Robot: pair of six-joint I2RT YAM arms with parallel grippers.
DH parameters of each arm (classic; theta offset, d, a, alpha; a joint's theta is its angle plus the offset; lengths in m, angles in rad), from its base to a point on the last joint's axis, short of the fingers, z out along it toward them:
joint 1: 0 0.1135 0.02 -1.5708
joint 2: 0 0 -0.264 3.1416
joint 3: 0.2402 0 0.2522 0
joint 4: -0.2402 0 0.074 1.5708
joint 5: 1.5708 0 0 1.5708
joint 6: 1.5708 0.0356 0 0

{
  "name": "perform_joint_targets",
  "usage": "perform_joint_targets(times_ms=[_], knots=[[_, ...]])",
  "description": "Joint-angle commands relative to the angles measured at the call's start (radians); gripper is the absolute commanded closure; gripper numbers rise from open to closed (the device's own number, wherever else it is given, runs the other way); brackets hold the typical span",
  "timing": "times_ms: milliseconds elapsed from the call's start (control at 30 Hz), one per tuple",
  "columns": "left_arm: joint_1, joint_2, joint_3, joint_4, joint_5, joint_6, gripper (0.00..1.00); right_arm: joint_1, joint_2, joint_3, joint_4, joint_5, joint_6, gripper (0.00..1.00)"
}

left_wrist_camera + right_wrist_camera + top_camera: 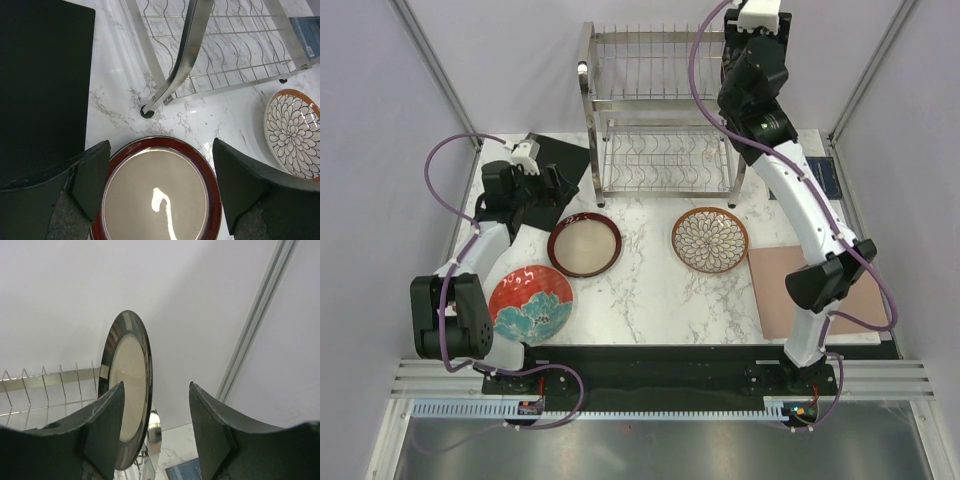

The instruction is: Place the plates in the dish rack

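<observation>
The left gripper [161, 150] is seen spread wide with nothing held, its fingers [90, 175] poised in the air well above the table, clear of the dark-red-rimmed plate [584, 245], which is laid flat on the white marbled tabletop [650, 285]; a black mat [570, 155] is spread at the table's rear left, just beside this gripper, and the red plate with teal flowers [530, 305] is laid flat near the left arm's base, close beside the dark-red-rimmed plate; the cell is closed in by pale grey walls [500, 60] framed with aluminium posts [423, 50], and a black strip [650, 362] is run along the near edge, where both arms are bolted; the dish rack [660, 110] is stood at the rear centre of the table, one foot set just beyond the dark-red-rimmed plate; the brown plate with white petals [710, 240] is laid flat in front of the rack's right half; a tan mat [775, 300] is laid at the right, beneath the right arm; the right gripper [157, 390] is raised to the right end of the rack's upper tier, its jaws parted and closed on nothing; the black-checked plate [127, 385] is stood on edge in that tier, partly hidden behind one finger and clear of the other; contact with the nearer finger cannot be told.
</observation>
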Motion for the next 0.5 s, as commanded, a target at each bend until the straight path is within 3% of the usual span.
perform_joint_targets(times_ms=[0, 133, 233, 267, 300, 367, 433, 467], knots=[[-0.012, -0.001, 0.056, 0.118, 0.032, 0.061, 0.11, 0.012, -0.142, -0.059, 0.084, 0.057, -0.079, 0.39], [-0.025, 0.052, 0.138, 0.132, 0.053, 0.136, 0.17, -0.049, -0.275, -0.230, 0.146, 0.123, -0.060, 0.32], [-0.026, 0.104, 0.213, 0.090, 0.077, 0.186, 0.45, -0.124, -0.354, -0.340, -0.058, 0.059, 0.107, 0.27], [-0.025, 0.126, 0.231, 0.053, 0.069, 0.193, 0.75, -0.164, -0.381, -0.388, -0.131, 0.019, 0.150, 0.26], [-0.025, 0.129, 0.241, 0.043, 0.060, 0.193, 0.92, -0.178, -0.444, -0.442, -0.226, -0.030, 0.183, 0.25], [-0.025, 0.123, 0.235, 0.054, 0.031, 0.176, 0.98, -0.216, -0.507, -0.620, -0.303, -0.211, 0.279, 0.25], [-0.025, 0.125, 0.231, 0.059, -0.020, 0.168, 0.98, -0.234, -0.584, -0.779, -0.374, -0.353, 0.313, 0.45], [-0.026, 0.128, 0.229, 0.059, -0.038, 0.135, 0.98, -0.238, -0.604, -0.828, -0.383, -0.468, 0.321, 0.65]])
